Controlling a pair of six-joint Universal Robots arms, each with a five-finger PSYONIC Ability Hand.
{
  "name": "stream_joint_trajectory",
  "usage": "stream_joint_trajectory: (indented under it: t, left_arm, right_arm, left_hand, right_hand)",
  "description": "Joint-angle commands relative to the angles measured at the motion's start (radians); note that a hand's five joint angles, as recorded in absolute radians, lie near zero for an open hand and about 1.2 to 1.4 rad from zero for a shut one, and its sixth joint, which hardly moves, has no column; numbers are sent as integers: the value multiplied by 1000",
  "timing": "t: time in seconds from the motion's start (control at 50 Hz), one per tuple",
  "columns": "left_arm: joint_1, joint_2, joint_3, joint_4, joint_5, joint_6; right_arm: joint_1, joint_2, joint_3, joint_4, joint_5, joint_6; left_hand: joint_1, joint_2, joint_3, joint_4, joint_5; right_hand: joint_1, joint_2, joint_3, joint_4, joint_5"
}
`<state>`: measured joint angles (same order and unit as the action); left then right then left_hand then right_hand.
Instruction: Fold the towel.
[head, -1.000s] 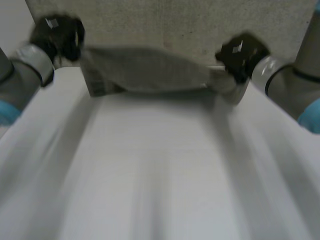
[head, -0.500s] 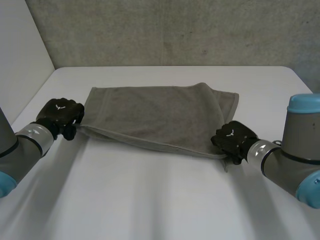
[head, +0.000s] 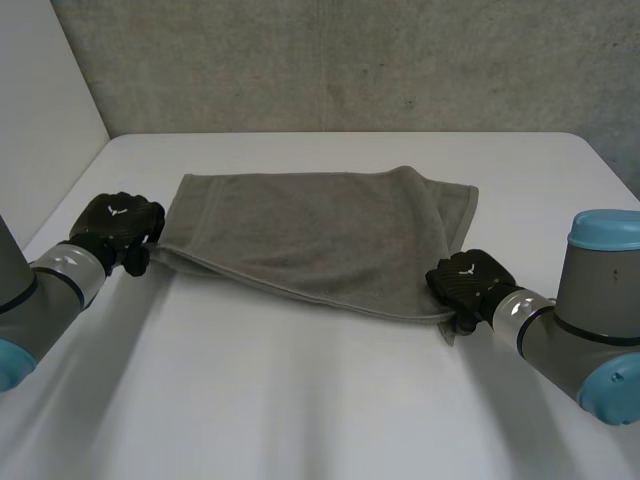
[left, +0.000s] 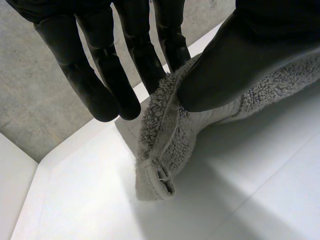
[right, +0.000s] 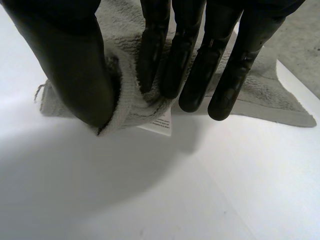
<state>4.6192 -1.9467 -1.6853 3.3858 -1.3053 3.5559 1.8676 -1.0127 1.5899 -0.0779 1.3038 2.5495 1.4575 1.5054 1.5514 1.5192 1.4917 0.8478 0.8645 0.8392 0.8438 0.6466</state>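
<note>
Within the last second the towel (head: 320, 235) has come down out of the air and now lies on the table (head: 300, 400), spread out in a single layer with its near edge running from hand to hand, so I judge the spreading done and the first fold due. The left hand (head: 118, 225) pinches the near left corner between thumb and fingers, and the right hand (head: 465, 283) is clamped likewise on the near right corner, beside the white label (right: 160, 122). The towel's far edge stops short of the table's back edge, and bare table lies open in front of both hands.

Plain grey towel (head: 320, 235), white table (head: 300, 400), black hands
</note>
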Motion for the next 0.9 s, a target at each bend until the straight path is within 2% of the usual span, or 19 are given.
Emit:
stream_joint_trajectory:
  t: [0.02, 0.32, 0.36, 0.38, 0.4, 0.42, 0.44, 0.48, 0.58, 0.62, 0.64, 0.68, 0.8, 0.84, 0.86, 0.9]
  left_arm:
    - [7, 0, 1, 0, 0, 0]
    - [16, 3, 4, 0, -5, -3]
    - [21, 3, 7, 0, -5, -20]
    - [21, 3, 7, 0, -5, -20]
    - [26, 3, 10, 0, -5, -29]
    - [26, 3, 10, 0, -5, -29]
    - [29, 3, 12, 0, -5, -35]
    - [32, 3, 15, 0, -5, -39]
    - [38, 12, 18, -2, -8, -42]
    - [35, 28, 13, -11, -5, -43]
    - [35, 28, 13, -11, -5, -43]
    - [35, 75, 0, -11, 0, -45]
    - [33, 140, -20, -13, 0, -58]
    - [32, 187, -37, -13, 0, -60]
    - [32, 187, -37, -13, 0, -60]
    - [30, 228, -56, -14, 3, -57]
  right_arm:
    - [-7, -4, -1, -31, 2, 41]
    - [-10, 6, -14, -48, 2, 86]
    - [-12, 9, -22, -45, -6, 123]
    - [-12, 9, -22, -45, -6, 123]
    - [-15, 9, -28, -43, -8, 135]
    - [-15, 9, -28, -43, -8, 135]
    - [-19, 9, -39, -40, -6, 143]
    - [-28, 9, -51, -40, 2, 144]
    - [-62, -69, -79, -40, 3, 135]
    - [-87, -203, -91, -37, 2, 127]
    - [-87, -204, -91, -37, 2, 127]
    - [-107, -282, -114, -7, -3, 107]
    - [-104, -356, -131, 89, -14, 28]
    - [-99, -395, -128, 154, -14, -78]
    - [-99, -396, -128, 155, -14, -78]
    - [-97, -406, -119, 234, 5, -223]
  left_hand:
    - [-61, -109, -155, -123, -270]
    - [-61, -109, -155, -123, -270]
    - [-61, -109, -155, -123, -270]
    - [-61, -109, -155, -123, -270]
    - [-61, -109, -155, -123, -270]
    - [-61, -109, -155, -123, -270]
    - [-61, -109, -155, -123, -270]
    - [-61, -109, -155, -123, -270]
    - [-61, -109, -155, -123, -270]
    - [-61, -109, -155, -123, -270]
    - [-61, -109, -155, -123, -270]
    - [-61, -109, -155, -123, -270]
    - [-61, -109, -155, -123, -270]
    - [-61, -109, -155, -123, -270]
    - [-61, -109, -155, -123, -270]
    - [-61, -109, -155, -123, -270]
  right_hand:
    - [6, -10, 15, 10, 33]
    - [24, 7, 33, 28, 51]
    - [184, 168, 193, 188, 211]
    - [185, 169, 194, 189, 212]
    - [389, 372, 398, 393, 416]
    - [391, 374, 400, 395, 418]
    - [547, 530, 556, 551, 574]
    - [548, 532, 557, 552, 575]
    - [548, 532, 557, 552, 575]
    - [548, 532, 557, 552, 575]
    - [548, 532, 557, 552, 575]
    - [548, 532, 557, 552, 575]
    - [548, 532, 557, 552, 575]
    - [548, 532, 557, 552, 575]
    - [548, 532, 557, 552, 575]
    - [548, 532, 557, 552, 575]
